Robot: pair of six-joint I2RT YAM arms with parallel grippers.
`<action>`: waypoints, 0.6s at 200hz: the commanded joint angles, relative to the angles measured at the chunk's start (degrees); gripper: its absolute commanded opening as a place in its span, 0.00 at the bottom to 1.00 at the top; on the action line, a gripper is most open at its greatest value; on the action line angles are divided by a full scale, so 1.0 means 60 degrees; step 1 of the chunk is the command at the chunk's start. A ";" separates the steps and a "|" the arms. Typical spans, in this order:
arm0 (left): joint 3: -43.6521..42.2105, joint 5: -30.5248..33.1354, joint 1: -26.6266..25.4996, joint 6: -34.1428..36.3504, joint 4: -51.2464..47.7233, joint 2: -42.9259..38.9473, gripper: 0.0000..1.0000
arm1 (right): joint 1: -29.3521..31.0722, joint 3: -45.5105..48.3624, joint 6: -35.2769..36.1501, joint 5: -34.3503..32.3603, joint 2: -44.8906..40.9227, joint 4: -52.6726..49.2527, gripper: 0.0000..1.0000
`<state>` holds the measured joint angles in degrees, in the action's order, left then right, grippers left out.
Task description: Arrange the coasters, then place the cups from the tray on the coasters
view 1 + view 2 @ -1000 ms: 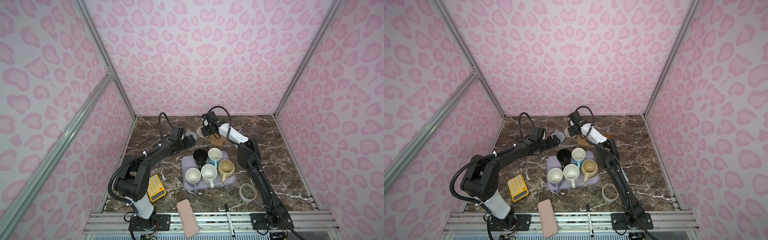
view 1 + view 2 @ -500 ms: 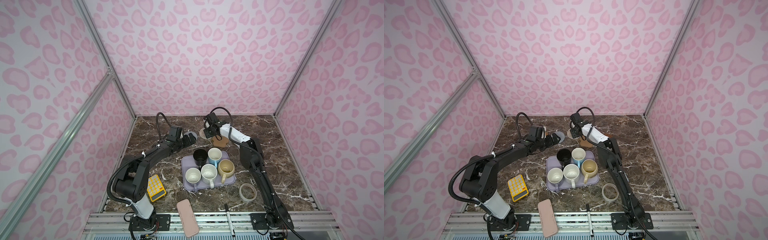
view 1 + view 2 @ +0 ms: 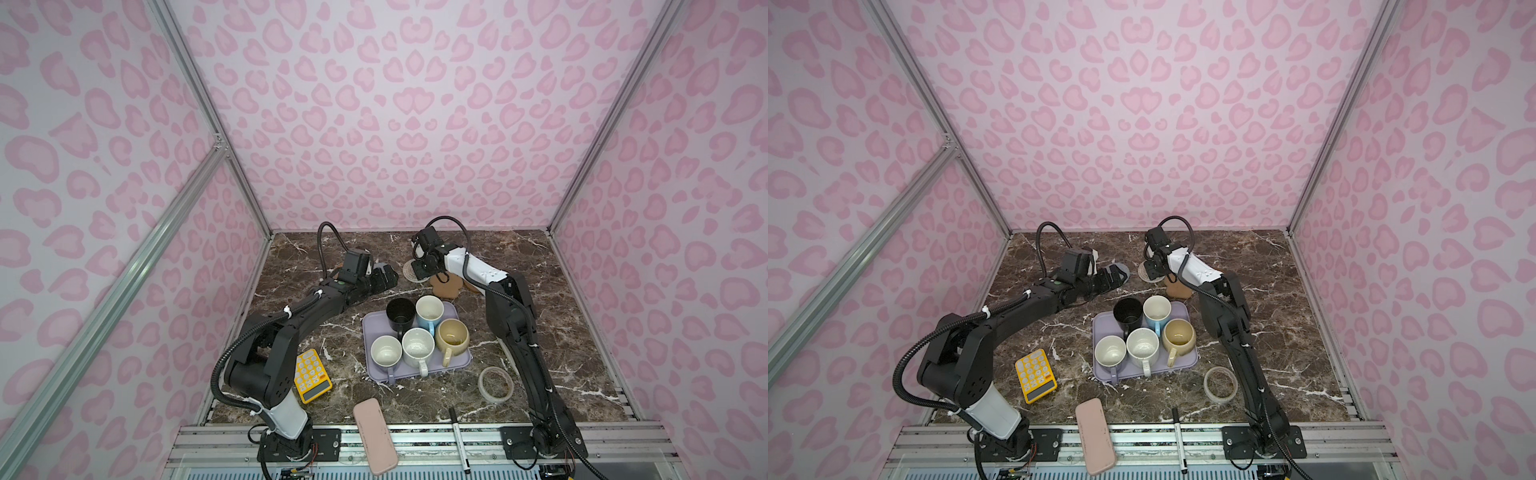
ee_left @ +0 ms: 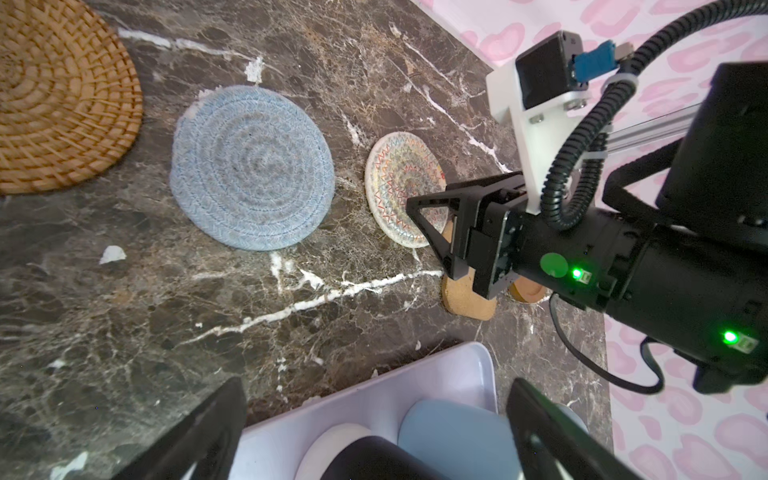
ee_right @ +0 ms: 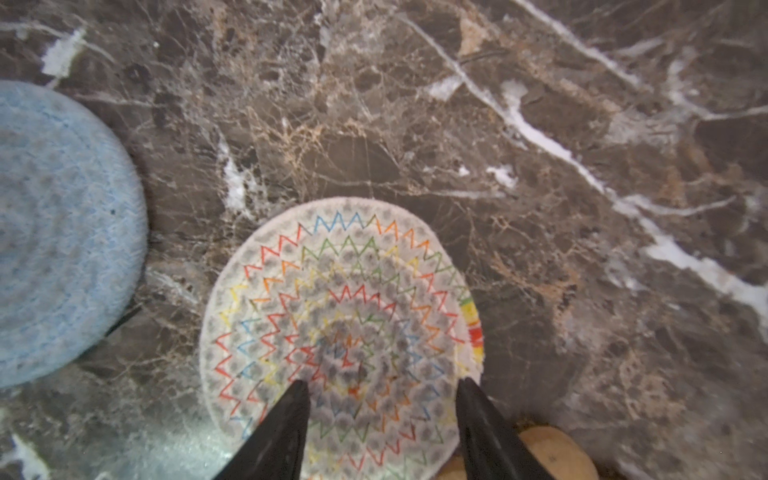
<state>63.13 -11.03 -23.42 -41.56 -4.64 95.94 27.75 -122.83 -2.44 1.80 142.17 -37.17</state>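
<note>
Three front cups point handles toward camera.

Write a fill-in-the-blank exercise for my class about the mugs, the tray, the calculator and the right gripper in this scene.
1. The lavender tray holds ____ mugs.
2. Beside the light blue mug, at the tray's back, stands a ____ mug.
3. The right gripper is over the cream coaster with its jaws ____.
4. The calculator is coloured ____.

Missing words: five; black; open; yellow.
</note>
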 commanded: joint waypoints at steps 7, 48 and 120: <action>0.0156 0.0193 -0.0024 -0.0064 -0.0026 0.0011 0.98 | -0.0018 -0.0810 0.0026 0.0099 0.0288 -0.0542 0.60; 0.0010 0.0373 -0.0045 0.0008 -0.0145 -0.0316 0.98 | -0.0022 -0.1072 -0.0109 -0.0014 0.0055 -0.0782 0.62; 0.0368 0.0741 -0.0566 0.0696 -0.0657 -0.1045 0.98 | -0.0556 0.3873 -0.1895 0.0633 -0.3478 0.1069 0.99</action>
<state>63.72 -8.82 -25.78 -39.72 -7.01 91.33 25.56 -106.65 -8.49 4.08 125.86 -35.20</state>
